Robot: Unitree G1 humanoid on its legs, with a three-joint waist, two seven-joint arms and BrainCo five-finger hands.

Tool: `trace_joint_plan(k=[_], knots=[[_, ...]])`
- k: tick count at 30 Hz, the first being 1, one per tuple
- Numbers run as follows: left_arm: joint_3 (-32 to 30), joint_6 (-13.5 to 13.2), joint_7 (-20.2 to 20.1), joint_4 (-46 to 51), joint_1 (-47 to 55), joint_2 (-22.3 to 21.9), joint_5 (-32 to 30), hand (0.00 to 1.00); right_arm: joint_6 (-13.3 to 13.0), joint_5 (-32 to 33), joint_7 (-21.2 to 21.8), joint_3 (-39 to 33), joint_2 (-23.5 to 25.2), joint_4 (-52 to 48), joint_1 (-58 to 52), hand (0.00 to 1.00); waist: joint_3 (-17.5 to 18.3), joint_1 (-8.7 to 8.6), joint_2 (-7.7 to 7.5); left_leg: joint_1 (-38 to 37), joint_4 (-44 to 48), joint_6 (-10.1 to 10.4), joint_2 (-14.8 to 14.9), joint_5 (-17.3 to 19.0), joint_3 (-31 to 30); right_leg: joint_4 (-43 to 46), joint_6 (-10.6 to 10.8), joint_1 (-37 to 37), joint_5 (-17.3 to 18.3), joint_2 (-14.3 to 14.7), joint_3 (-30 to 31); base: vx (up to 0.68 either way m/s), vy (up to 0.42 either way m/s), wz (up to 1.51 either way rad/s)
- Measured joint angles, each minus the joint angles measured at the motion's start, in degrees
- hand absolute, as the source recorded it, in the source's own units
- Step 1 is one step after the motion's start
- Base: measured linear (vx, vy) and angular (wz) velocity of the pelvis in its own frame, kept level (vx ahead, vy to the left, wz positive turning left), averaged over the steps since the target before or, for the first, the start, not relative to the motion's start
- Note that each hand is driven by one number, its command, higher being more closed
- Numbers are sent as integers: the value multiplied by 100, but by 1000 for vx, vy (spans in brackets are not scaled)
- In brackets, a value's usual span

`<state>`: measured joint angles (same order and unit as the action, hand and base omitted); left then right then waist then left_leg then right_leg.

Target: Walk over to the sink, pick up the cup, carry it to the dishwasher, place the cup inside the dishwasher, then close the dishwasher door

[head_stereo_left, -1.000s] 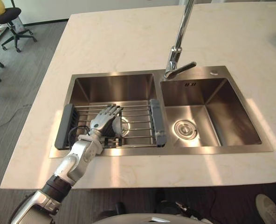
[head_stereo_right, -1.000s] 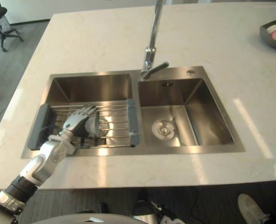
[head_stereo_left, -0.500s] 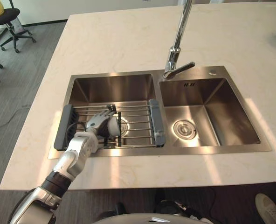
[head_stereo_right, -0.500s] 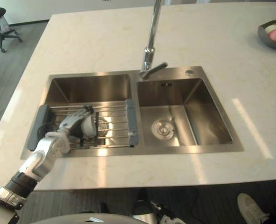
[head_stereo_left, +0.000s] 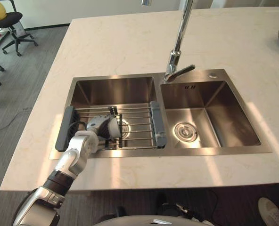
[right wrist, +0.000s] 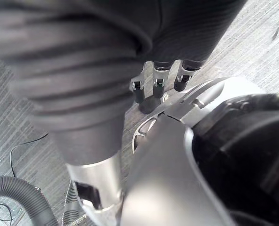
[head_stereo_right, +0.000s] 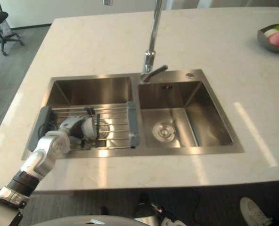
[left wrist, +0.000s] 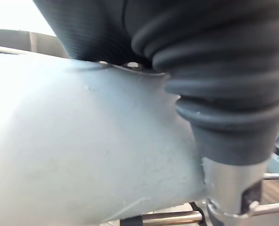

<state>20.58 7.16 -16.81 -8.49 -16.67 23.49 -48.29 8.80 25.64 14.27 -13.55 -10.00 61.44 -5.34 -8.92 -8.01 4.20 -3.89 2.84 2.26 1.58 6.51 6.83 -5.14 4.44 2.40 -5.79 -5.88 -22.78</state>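
Now your left hand [head_stereo_left: 96,125] has closed. A second ago its fingers were fanned out above the cup [head_stereo_left: 112,128]; they have since come down and curled round it. In the left wrist view the cup's pale wall is pressed right against the palm.

The cup seems to lie on its side on the wire rack [head_stereo_left: 139,128], directly under and ahead of the hand, in the basin of the sink [head_stereo_left: 210,149] on the hand's own side. It has not left the rack (a rod shows just beneath it), so you've got the grip but not the lift.

I'd judge the pick-up about half done. Next you need to raise it straight up, clear of the rack and of the sink's near rim just behind the wrist. Only then turn away from the worktop [head_stereo_left: 130,42] towards the dishwasher. Watch for the smooth, round cup slipping as it comes up.

Your right hand [right wrist: 177,33] hangs idle over the floor, fingers relaxed, holding nothing.
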Motion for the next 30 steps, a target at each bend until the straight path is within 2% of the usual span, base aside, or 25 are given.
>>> trace_joint_plan(k=[3,5,7,8,9,11,14,16,17,19,20,21,22,24,25,26,28,30], knots=[[2,-27,-117,-5,-37,14,3,100,-9,133,0,43,18,3,-4,0,11,-7,-11,-1,-1,-1,-1,-1,0,0,0,0,0,0,2,0,0,0],[10,-219,-116,-15,-39,58,76,100,-16,237,-5,106,17,3,-8,0,25,-22,10,0,-3,-3,-1,-1,0,0,0,-2,0,0,5,0,0,0],[139,-732,-114,-14,-72,283,183,100,-17,321,-10,164,4,7,-9,0,25,-51,12,0,-4,-2,-1,0,3,0,0,-6,0,2,10,0,0,0],[220,-833,-114,3,-89,357,257,100,-19,321,-23,164,6,9,-12,0,27,-61,15,0,-4,-1,-1,1,4,0,0,-7,0,2,12,0,0,0],[423,-1052,-139,52,-119,493,580,100,-28,320,-60,163,10,20,-12,0,30,-96,21,0,-5,0,-2,2,7,0,0,-8,0,1,13,0,0,0],[515,-1202,-95,134,-153,521,911,100,-48,320,-64,159,20,22,-18,0,29,-126,19,-1,-6,3,-2,5,23,0,0,-15,0,1,23,0,0,-2],[752,-1361,185,134,-239,819,1527,100,-138,319,-64,157,29,20,-31,0,20,-179,44,-3,-7,11,8,11,73,0,-1,-32,1,7,56,0,0,-8],[977,-1684,588,396,-188,1183,2119,100,-257,341,-66,139,23,15,-67,0,-10,-196,96,-4,-19,12,12,15,98,0,-2,-51,2,10,87,0,0,-8],[1003,-1772,718,533,-144,1229,2237,100,-267,359,-66,134,21,16,-74,0,-15,-193,105,-4,-22,12,11,15,98,0,-2,-50,1,9,89,0,0,0],[899,-2062,1353,1136,12,1261,2469,100,-290,403,-71,108,21,17,-99,0,-22,-142,119,-4,-24,12,9,15,92,0,-2,-39,1,8,80,0,0,0],[825,-2129,1507,1276,37,1264,2489,100,-290,431,-73,106,21,18,-107,0,-22,-132,119,-4,-24,12,9,15,90,0,-2,-37,1,7,74,0,0,3],[612,-2273,1831,1495,86,1268,2515,100,-290,441,-77,95,22,19,-112,0,-26,-108,125,-5,-23,10,4,14,79,0,-2,-27,1,3,56,0,0,4],[492,-2325,1994,1588,90,1264,2515,100,-292,444,-78,91,22,18,-123,0,-23,-88,128,2,-20,-2,-1,6,76,1,-3,-34,1,-6,59,0,0,0],[-135,-2451,2667,2006,90,1249,2484,100,-289,449,-78,-52,29,25,-142,0,-13,22,144,87,2,-34,-13,-15,71,1,-10,-96,-5,-24,49,0,0,2],[-318,-2513,2868,2077,89,1244,2434,100,-286,455,-78,-95,32,25,-155,0,-13,49,145,97,-2,-53,-16,-29,61,1,-13,-104,-8,-26,40,0,0,12],[-784,-2628,3374,2176,50,1214,2320,100,-287,553,-76,-141,34,24,-256,0,-5,159,154,95,3,-74,-19,-50,-10,1,-16,-70,-10,-25,1,-4,0,15],[-1050,-2646,3639,2179,46,1175,2277,100,-287,551,-74,-254,39,25,-309,0,14,204,163,94,-1,-79,-29,-72,-73,1,-17,-52,-8,-33,-15,-16,2,16],[-1453,-2644,3841,2176,46,1097,2398,100,-289,553,-78,-360,49,26,-357,0,20,344,168,101,-7,-85,-50,-106,-179,1,-18,-52,-9,-55,-51,-42,6,13]])
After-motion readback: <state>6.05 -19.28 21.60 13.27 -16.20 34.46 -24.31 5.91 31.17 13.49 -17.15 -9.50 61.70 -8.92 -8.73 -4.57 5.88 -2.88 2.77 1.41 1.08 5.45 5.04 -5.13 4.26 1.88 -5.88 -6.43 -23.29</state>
